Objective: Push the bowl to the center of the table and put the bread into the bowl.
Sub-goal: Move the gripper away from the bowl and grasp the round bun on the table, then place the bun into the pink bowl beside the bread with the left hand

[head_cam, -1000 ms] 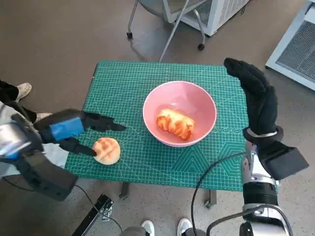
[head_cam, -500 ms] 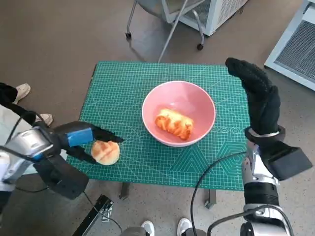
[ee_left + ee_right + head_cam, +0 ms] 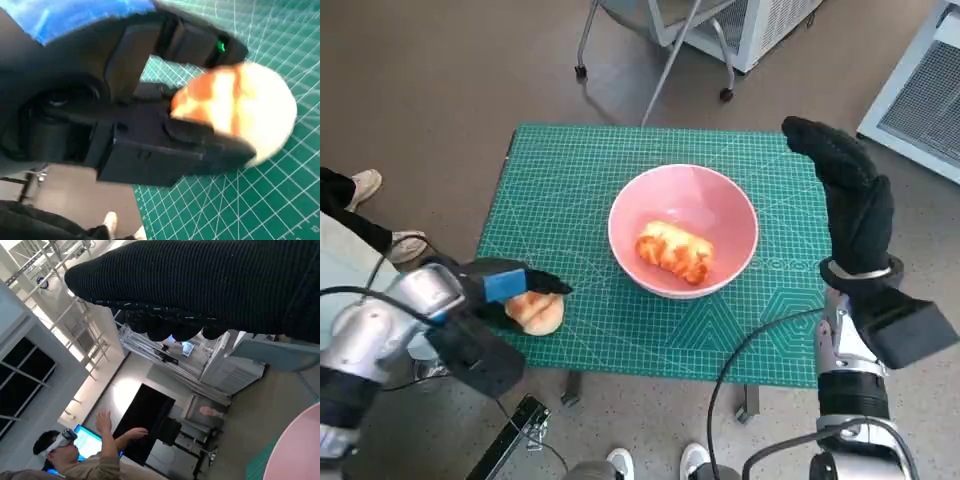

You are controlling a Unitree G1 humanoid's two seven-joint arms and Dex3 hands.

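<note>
A pink bowl (image 3: pixel 712 196) stands on the green mat (image 3: pixel 570 170) a little right of the middle, with a long twisted bread (image 3: pixel 673 252) inside it. A round bread (image 3: pixel 540 313) lies near the mat's front left corner. My left hand (image 3: pixel 496 285) lies over it. In the left wrist view the fingers (image 3: pixel 200 45) and the thumb below are open round the round bread (image 3: pixel 250 107). My right hand (image 3: pixel 852 200) is raised at the table's right edge, fingers straight, holding nothing. The glove (image 3: pixel 200 285) fills the top of the right wrist view, with the bowl's rim (image 3: pixel 302 450) at one corner.
A wheeled chair base (image 3: pixel 655 60) stands behind the table and a white cabinet (image 3: pixel 920 90) at the back right. A person's shoe (image 3: pixel 365 185) is on the floor at the left. A black cable (image 3: pixel 750 350) crosses the front right of the mat. A person (image 3: pixel 75 457) wearing a headset shows in the right wrist view.
My left hand has drawn back toward the front left and come down over the round bread, its fingers open round it. The right hand and the bowl have stayed put.
</note>
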